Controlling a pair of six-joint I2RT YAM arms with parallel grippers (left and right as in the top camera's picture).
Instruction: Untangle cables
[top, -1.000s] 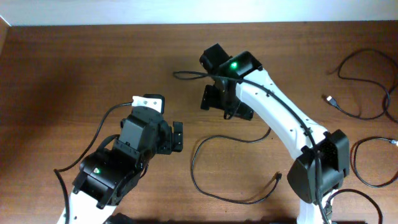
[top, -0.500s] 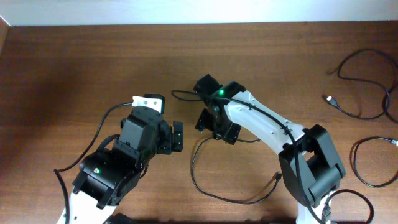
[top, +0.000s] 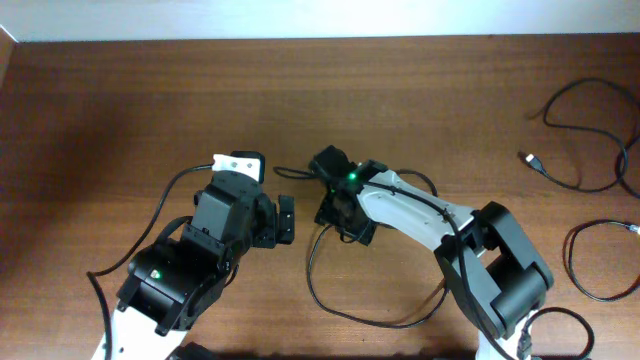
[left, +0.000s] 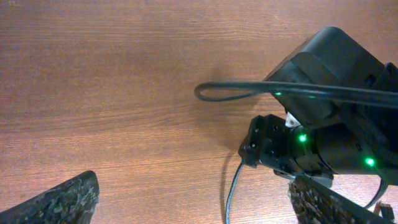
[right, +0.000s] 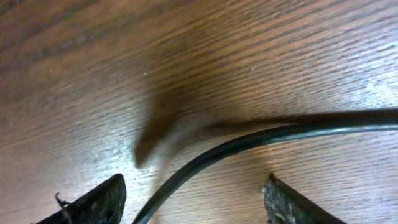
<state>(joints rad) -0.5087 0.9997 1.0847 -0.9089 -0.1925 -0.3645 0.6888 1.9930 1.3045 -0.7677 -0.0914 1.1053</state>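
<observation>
Spread wide, the dark, rough-textured fingertips (right: 93, 202) of the right gripper (right: 193, 202) sit at the two lower corners of the right wrist view and clamp nothing. Between them a thin black flexible cable (right: 249, 141) lies flat on the brown wooden table (right: 186, 50). It curves from the lower left up and away to the right edge.

The left gripper (left: 193, 205) is likewise parted, one speckled fingertip (left: 59, 199) at each lower corner of its view. Between them is bare wood, and a strand of the same cable runs off the bottom edge, nearer the finger on the right of that view. Just beyond stands the black wrist housing with green lights (left: 317, 137) of the right arm. A black wire loop (left: 214, 92) juts out from it to the left.

From overhead, the two wrists are close together at mid-table. The cable comes out from under the right wrist and swings in an open loop toward the near edge. It ends in a small plug (top: 446, 286) beside the right arm's white link (top: 420, 215). Well apart, by the table's right edge, a second thin black cord (top: 575, 185) and a third thin black cord (top: 600, 223) lie loose, separate from each other.
</observation>
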